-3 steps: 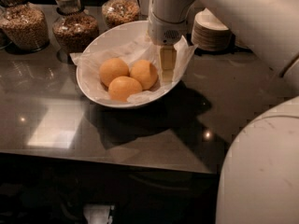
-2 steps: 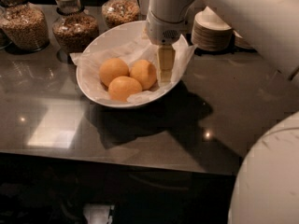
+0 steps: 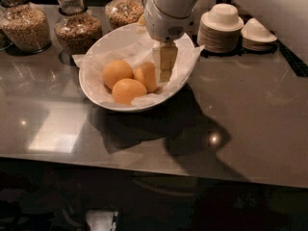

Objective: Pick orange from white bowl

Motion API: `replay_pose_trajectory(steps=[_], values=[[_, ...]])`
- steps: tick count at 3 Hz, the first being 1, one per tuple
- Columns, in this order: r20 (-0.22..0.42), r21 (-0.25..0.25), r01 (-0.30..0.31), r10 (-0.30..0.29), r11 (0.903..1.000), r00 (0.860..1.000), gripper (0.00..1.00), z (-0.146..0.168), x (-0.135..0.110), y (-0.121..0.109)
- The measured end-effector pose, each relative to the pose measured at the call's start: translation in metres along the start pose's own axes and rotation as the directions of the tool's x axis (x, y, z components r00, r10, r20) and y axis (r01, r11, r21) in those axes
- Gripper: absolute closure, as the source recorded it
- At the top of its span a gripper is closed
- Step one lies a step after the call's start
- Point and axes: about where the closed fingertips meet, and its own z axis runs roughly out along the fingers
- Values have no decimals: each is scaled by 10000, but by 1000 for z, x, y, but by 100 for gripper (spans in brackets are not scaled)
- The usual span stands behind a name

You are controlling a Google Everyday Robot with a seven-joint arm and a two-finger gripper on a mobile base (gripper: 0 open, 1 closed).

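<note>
Since a second ago the big white arm link has left the lower right; the gripper (image 3: 164,65) has barely shifted. Left to right: grain jars (image 3: 77,29), white bowl (image 3: 92,89), two deeper-orange fruits (image 3: 118,72), the orange (image 3: 146,76), and the gripper against its right side. The gripper is open and holds nothing. Stacked small bowls (image 3: 220,29) sit far right.

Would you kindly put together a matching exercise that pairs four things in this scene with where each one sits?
Things:
1. gripper
2. white bowl
3. glass jars
4. stacked small bowls

Places:
A. back right of the table
B. down inside the bowl, right beside the rightmost orange
C. back left, behind the bowl
D. middle of the table, holding three fruits on white paper

Pairs: 1-B, 2-D, 3-C, 4-A.
</note>
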Motion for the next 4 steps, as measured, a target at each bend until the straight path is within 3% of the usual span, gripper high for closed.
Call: replay_pose_trajectory(steps=[1, 2, 3, 4], values=[[752, 17, 616, -615, 9981, 9953, 18, 7, -20, -10], [1239, -342, 1153, -1103, 9927, 9861, 13, 29, -40, -23], [1362, -1228, 1359, -1189, 9831, 9835, 11, 65, -48, -28], [1091, -1953, 1174, -974, 9737, 9892, 9, 88, -41, -27]])
